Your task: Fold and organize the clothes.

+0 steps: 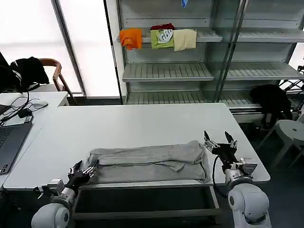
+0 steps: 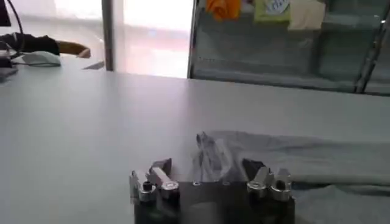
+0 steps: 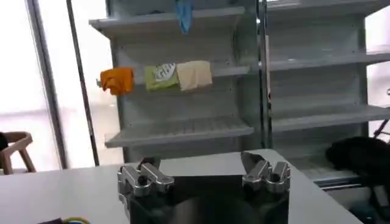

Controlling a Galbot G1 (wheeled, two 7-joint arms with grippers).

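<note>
Shirt point(image 1: 148, 163) lies lengthwise-folded on counter point(image 1: 142, 126). Left gripper point(image 1: 84, 172) and right gripper point(image 1: 219, 144), jaws open, flank its ends. Next: grasp one end, fold across.

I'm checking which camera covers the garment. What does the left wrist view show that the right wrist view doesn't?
Left wrist only: the grey shirt lying folded on the white table, its near end just ahead of the open left tool.

Right wrist only: the open right tool over a bare table corner, and a blue item hanging from the top shelf.

Both: the orange, green and cream garments on the shelving.
</note>
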